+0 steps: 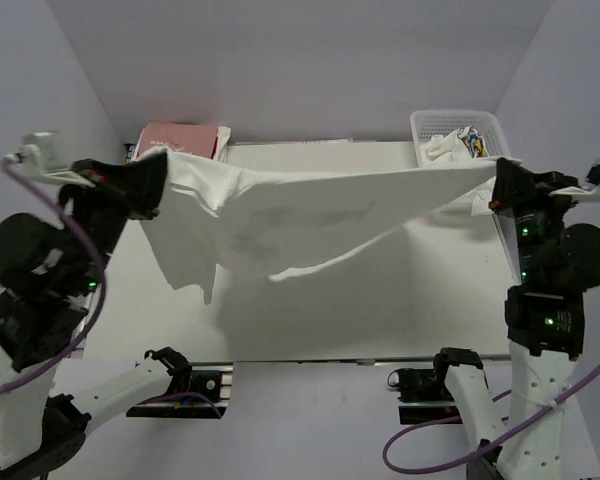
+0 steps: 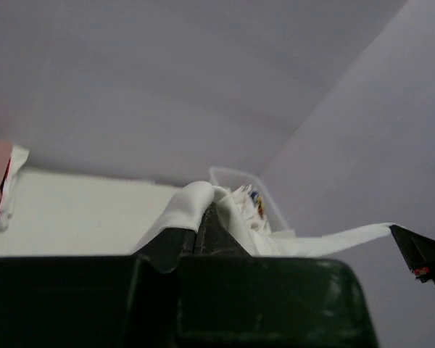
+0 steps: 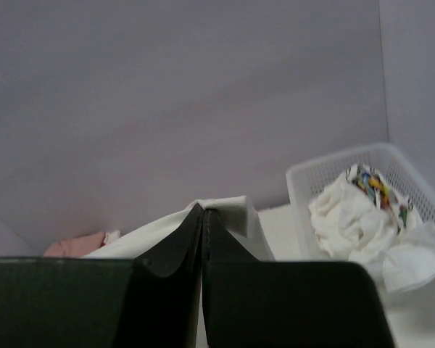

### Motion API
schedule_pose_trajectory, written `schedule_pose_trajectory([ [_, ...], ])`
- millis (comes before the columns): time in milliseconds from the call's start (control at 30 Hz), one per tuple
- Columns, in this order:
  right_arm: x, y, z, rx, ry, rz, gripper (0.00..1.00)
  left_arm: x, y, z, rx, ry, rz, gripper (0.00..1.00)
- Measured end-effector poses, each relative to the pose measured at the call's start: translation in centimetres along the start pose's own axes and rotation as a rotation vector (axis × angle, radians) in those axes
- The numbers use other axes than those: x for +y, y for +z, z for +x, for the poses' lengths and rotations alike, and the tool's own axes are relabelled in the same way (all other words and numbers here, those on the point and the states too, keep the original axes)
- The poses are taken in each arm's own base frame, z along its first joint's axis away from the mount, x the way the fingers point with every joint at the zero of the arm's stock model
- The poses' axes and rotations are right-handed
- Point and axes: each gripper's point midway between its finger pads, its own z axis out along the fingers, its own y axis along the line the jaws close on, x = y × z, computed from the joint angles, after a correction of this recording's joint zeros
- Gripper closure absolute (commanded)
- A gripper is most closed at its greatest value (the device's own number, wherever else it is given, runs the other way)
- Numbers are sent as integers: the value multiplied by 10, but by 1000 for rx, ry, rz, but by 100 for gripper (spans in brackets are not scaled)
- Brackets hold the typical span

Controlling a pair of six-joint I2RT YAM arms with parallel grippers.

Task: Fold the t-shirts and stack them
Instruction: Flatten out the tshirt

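**Holding a white t-shirt stretched between both grippers above the desk**

The white plastic lattice basket [image 1: 423, 122] stands at the far right corner of the desk [image 1: 380, 320]. Inside it lies a crumpled white cloth [image 1: 446, 147] with a small multi-coloured print on its upper folds. The print is too small to tell whether it carries any letters. In the right wrist view a fold of this cloth spills over the basket's rim on the near side.

The white t-shirt [image 1: 310, 215] hangs in the air as a wide band across the desk, pulled taut along its far edge. Its middle sags in a loose point toward the near side, and a sleeve droops below the left end. A faint grey print shows through the cloth near the middle, and nothing in it can be read.

The left gripper [image 1: 158, 172] is clamped on the shirt's left end, with white cloth bunched at the tips of its closed fingers in the left wrist view. The right gripper [image 1: 500, 182] pinches the right end just in front of the basket, its fingers pressed together on the cloth.

The pink t-shirt [image 1: 178, 138] lies folded flat at the far left corner of the desk, behind the left gripper.
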Motion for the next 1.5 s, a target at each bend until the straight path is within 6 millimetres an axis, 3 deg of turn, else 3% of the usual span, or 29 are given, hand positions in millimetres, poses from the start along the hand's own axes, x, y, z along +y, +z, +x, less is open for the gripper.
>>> schedule_pose_trajectory([
  [200, 45, -49, -88, -185, -61, -87, 100, -43, -52, -90, -163, -5, 196, 100],
  [333, 67, -84, -132, -288, -87, -126, 100, -65, -89, -128, -228, -8, 324, 100],
  [433, 77, -100, -151, -338, -100, -146, 100, -72, -111, -143, -263, -13, 383, 100],
  [600, 81, -97, -159, -344, -107, -149, 100, -72, -117, -155, -290, -10, 376, 100],
  [667, 77, -81, -153, -319, -100, -144, 100, -64, -102, -151, -287, -10, 313, 100],
  [733, 69, -53, -132, -266, -82, -143, 100, -51, -70, -138, -280, -15, 205, 100],
  [833, 40, 2, -66, -108, -45, -107, 100, -27, -3, -96, -225, 17, 13, 100],
  [933, -4, 52, 29, 115, -5, -29, 100, -5, 83, -29, -109, 98, -176, 100],
  [1000, -42, 76, 110, 297, 25, 41, 100, 22, 143, 33, -14, 164, -309, 100],
  [1067, -63, 79, 158, 398, 38, 79, 100, 67, 182, 109, 118, 236, -434, 97],
  [1100, -74, 79, 186, 457, 43, 99, 100, 96, 194, 152, 199, 272, -500, 85],
  [1133, -82, 79, 208, 508, 41, 116, 100, 125, 199, 186, 271, 305, -558, 42],
  [1167, -90, 80, 230, 557, 38, 129, 92, 162, 200, 226, 363, 339, -627, 1],
  [1233, -104, 83, 267, 650, 31, 153, 62, 219, 200, 280, 503, 365, -728, 0],
  [1267, -109, 86, 283, 684, 29, 159, 16, 240, 201, 297, 554, 372, -761, 0],
  [1300, -113, 88, 297, 720, 30, 169, 10, 261, 201, 313, 607, 378, -804, 0],
  [1367, -119, 91, 318, 776, 10, 169, 10, 288, 213, 326, 649, 372, -870, 0],
  [1500, -112, 95, 320, 785, -20, 140, 10, 302, 229, 330, 654, 326, -885, 0],
])
